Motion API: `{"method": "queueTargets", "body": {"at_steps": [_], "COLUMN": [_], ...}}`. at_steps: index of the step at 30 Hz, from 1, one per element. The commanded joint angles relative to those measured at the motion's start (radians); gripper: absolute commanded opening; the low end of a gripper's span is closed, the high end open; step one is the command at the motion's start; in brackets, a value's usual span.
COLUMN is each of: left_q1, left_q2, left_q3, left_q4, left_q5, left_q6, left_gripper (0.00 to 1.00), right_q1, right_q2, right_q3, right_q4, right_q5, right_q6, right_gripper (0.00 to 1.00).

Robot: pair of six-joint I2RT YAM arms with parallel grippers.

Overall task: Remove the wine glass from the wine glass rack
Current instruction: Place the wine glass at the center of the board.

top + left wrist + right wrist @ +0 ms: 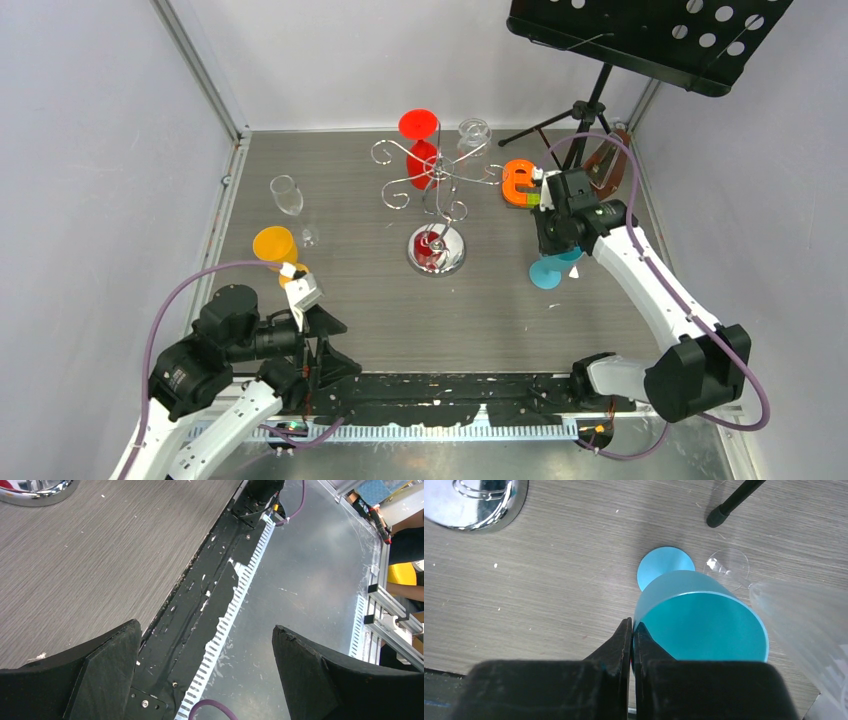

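Observation:
The chrome wine glass rack [437,192] stands mid-table on its round mirrored base [437,252]. A red wine glass [420,140] and a clear wine glass [474,135] hang upside down from its far arms. My right gripper [553,248] is to the right of the rack, shut on the rim of a blue wine glass [546,272]. In the right wrist view the fingers [623,637] pinch the rim of the blue bowl [704,625], foot [665,567] towards the table. My left gripper [322,345] is open and empty over the table's near edge, jaws wide in the left wrist view [207,645].
An orange glass [274,244] and a clear glass [287,195] are at the left. Another clear glass [804,625] is right beside the blue one. An orange object [518,182] is near the right wrist. The black music stand [640,35] and tripod [585,115] fill the back right corner.

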State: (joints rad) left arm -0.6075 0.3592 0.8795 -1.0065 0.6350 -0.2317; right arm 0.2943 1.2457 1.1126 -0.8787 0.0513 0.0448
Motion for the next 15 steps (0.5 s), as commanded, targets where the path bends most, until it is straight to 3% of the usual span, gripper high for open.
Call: {"method": "queueTargets", "body": {"at_steps": [1,3,5,7,9,15], "left_q1": [0.003,0.002,0.002,0.002,0.003,0.003], "left_q2": [0.0,0.008,0.018,0.027,0.034,0.084], "left_q3": [0.035,0.031,0.026,0.026,0.027,0.065], "left_q4": [0.013,0.013,0.011,0.016,0.024,0.033], "left_q5": [-0.025,-0.044,-0.06,-0.076,-0.088,-0.132], "left_q6": [-0.013,-0.021,-0.033,-0.045,-0.049,-0.047], "left_gripper": [1.0,0.99,1.0,1.0,1.0,1.0], "right_q1": [-0.008,-0.008,-0.01,-0.01,-0.011,-0.011], "right_q2": [0.025,0.035,0.039,0.035,0.027,0.007], "right_q3": [0.033,0.037,0.041,0.046,0.051,0.125], "right_q4": [0.07,0.074,0.072,0.071,0.071,0.025], "right_q5": [0.032,0.027,0.026,0.033,0.045,0.09], "right_q6": [-0.022,-0.026,-0.029,-0.031,-0.031,-0.038], "right_gripper": [0.06,0.06,0.12,0.3,0.38,0.5]}}
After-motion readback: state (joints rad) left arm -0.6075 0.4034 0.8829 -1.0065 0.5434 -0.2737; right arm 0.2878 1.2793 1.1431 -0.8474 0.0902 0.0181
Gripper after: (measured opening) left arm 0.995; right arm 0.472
